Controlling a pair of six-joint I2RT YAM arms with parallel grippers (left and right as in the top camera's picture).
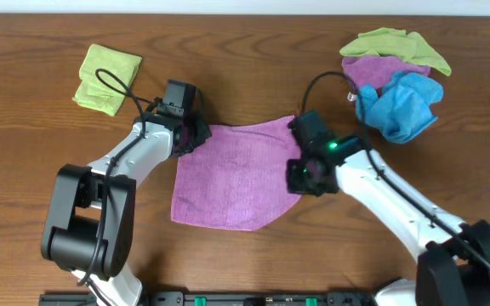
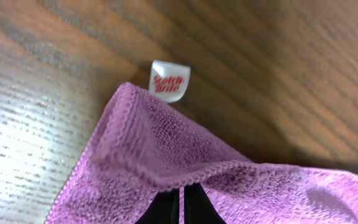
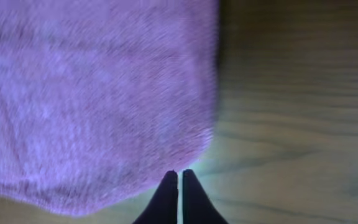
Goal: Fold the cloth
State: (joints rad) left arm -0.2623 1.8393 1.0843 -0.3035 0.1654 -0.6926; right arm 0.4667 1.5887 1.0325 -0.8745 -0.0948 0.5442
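A purple cloth point(image 1: 232, 174) lies spread flat on the wooden table. My left gripper point(image 1: 185, 136) is at its far left corner. In the left wrist view the jaws point(image 2: 180, 199) are shut on the cloth point(image 2: 166, 155), with the hem bunched over them and a white Scotch-Brite tag point(image 2: 169, 81) sticking out. My right gripper point(image 1: 300, 180) is at the cloth's near right corner. In the right wrist view its fingers point(image 3: 179, 174) are shut, with the tips right at the rounded edge of the cloth point(image 3: 92, 93).
A folded green cloth point(image 1: 107, 78) lies at the far left. A pile at the far right holds a green cloth point(image 1: 394, 44), a purple cloth point(image 1: 377, 72) and a blue cloth point(image 1: 402, 104). Bare wood surrounds the spread cloth.
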